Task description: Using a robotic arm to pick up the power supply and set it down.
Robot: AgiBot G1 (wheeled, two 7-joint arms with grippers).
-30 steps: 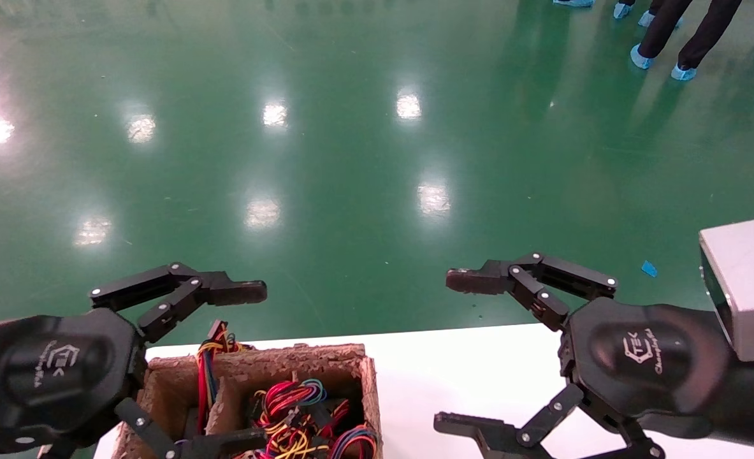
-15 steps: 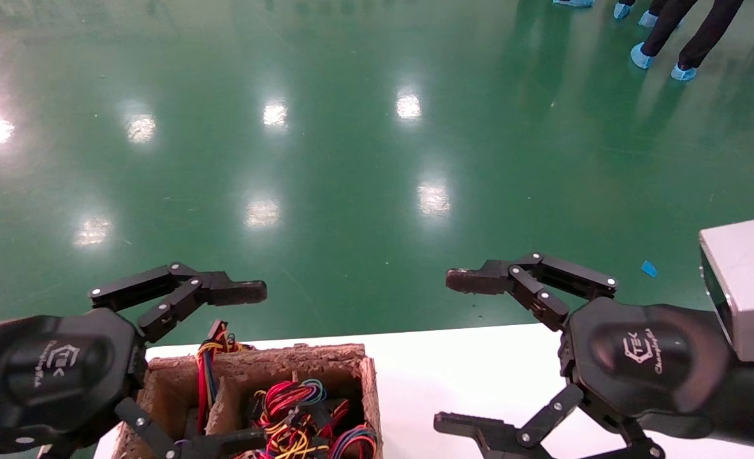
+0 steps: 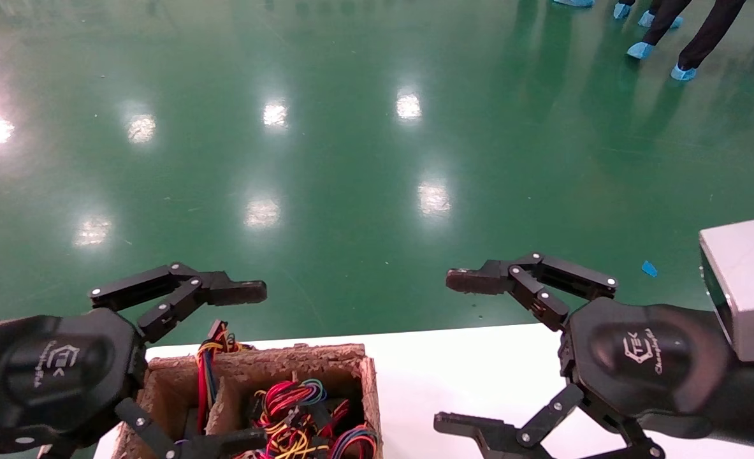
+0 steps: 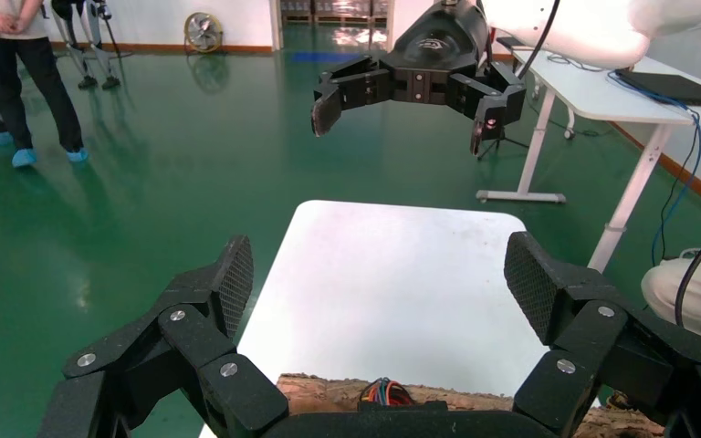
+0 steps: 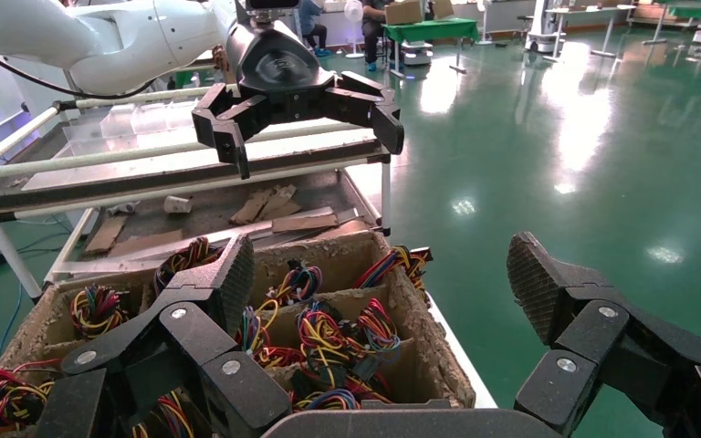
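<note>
your left gripper (image 3: pixel 233 363) spread wide and empty above the brown crate (image 3: pixel 351 357) of coloured wires (image 3: pixel 287 408), your right gripper (image 3: pixel 456 350) likewise wide, empty, over the white table (image 3: pixel 466 370)

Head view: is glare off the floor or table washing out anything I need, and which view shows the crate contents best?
Head view: ceiling-light glare spots the green floor, not the crate; the white table looks bright. Right wrist view: wire bundles in the compartments show clearly between the open right gripper.
</note>
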